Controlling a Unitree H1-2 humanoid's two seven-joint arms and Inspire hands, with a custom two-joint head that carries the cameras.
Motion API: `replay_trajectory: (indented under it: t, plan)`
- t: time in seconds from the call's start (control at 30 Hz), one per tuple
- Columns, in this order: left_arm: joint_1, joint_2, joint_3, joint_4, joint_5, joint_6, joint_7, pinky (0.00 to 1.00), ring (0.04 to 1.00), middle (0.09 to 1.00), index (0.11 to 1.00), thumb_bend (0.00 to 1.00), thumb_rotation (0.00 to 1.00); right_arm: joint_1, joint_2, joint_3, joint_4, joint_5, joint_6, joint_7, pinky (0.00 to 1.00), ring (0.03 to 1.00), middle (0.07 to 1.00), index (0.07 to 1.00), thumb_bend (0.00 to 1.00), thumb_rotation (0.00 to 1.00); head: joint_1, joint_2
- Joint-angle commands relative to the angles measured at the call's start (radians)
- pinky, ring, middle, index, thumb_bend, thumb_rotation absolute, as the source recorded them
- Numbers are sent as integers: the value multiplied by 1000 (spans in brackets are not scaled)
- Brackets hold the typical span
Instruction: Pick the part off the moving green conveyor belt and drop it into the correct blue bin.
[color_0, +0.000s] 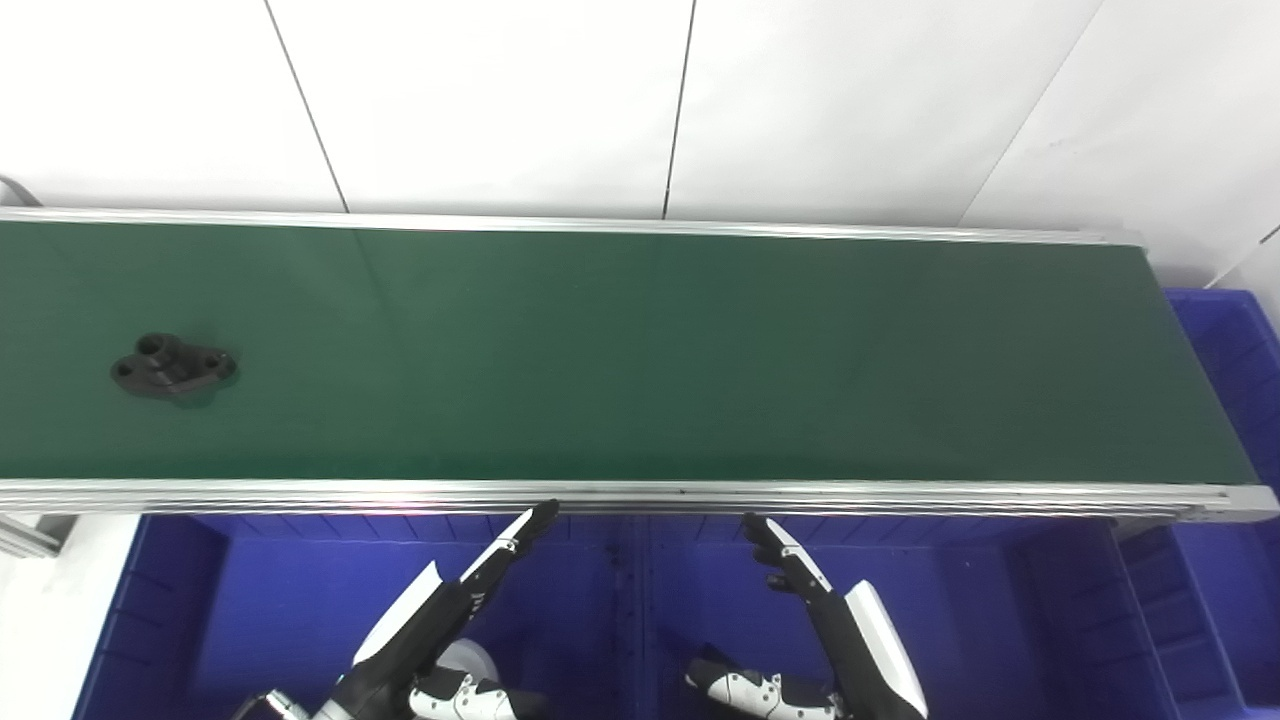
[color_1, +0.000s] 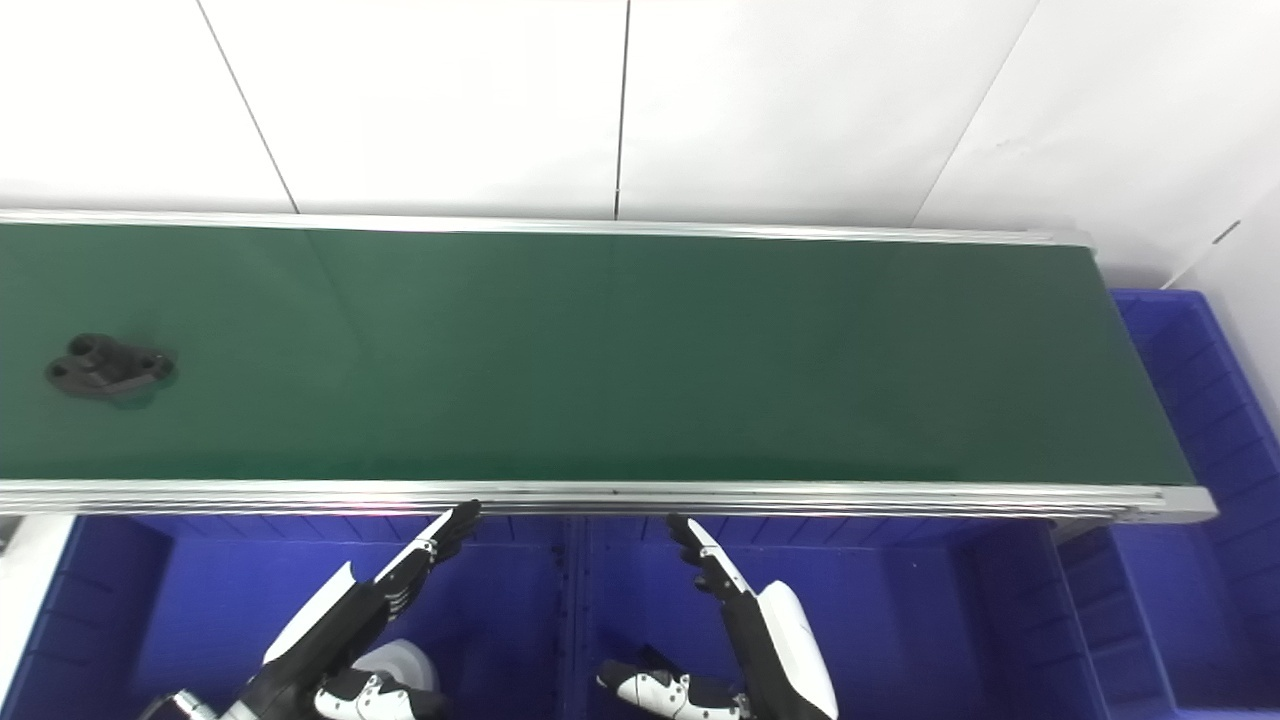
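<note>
White wall panels with thin dark seams rise behind our workspace, and below them the long dark-green conveyor belt (color_0: 640, 350) with its silver aluminium rails crosses the left eye view from side to side. On it, far out at nine o'clock, lies the small black plastic bracket-shaped part (color_0: 173, 366), flat on the belt, apart from both rails. Below the near rail we see the deep blue plastic bins (color_0: 250, 610), split by a divider near six o'clock, and another blue bin (color_0: 1230, 350) beyond the belt's end at three o'clock. Our left hand (color_0: 480, 575) and our right hand (color_0: 800, 575) hover over the bins just short of the near rail, fingers stretched straight and spread, holding nothing. The part sits well apart from both, up and toward ten o'clock from the left fingers (color_0: 535, 518).

From the right eye view the scene matches: the part (color_1: 108, 368) lies almost at the picture's nine o'clock edge, the left hand (color_1: 400, 575) and right hand (color_1: 735, 580) wait open-fingered below the rail, the left the nearer of the two.

We judge the step in hand to be waiting and timing the catch. To do it well, we should keep the fingers spread, lift the left hand over the rail, and meet the part where the belt brings it, closing across its narrow waist rather than chasing it.
</note>
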Motion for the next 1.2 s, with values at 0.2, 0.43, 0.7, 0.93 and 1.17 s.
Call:
replay_trajectory:
  t: [0.2,0.43,0.7,0.93,1.17]
  plan:
    - [7,-21,-13,-2,12,-37,6,933,996,1000,1000,699,585,12,-32,-17,24,27,-89,-36,813,876,902,920,750,282,233,-77]
    - [1,-45,-18,36,34,-64,13,867,964,1000,1000,733,535,6,-49,-31,61,43,-97,-47,829,890,913,931,736,295,306,-120]
    - [-1,-58,-19,54,51,-89,22,861,958,1000,999,738,502,-4,-58,-32,78,43,-107,-54,821,887,911,931,729,263,310,-142]
    - [-3,-63,-17,69,64,-102,29,866,958,1000,998,751,501,-7,-58,-31,86,48,-112,-55,806,874,900,928,725,242,305,-153]
    - [-10,-57,-18,93,55,-121,25,878,961,1000,997,752,498,-8,-55,-28,99,38,-117,-61,802,874,901,923,725,238,294,-181]
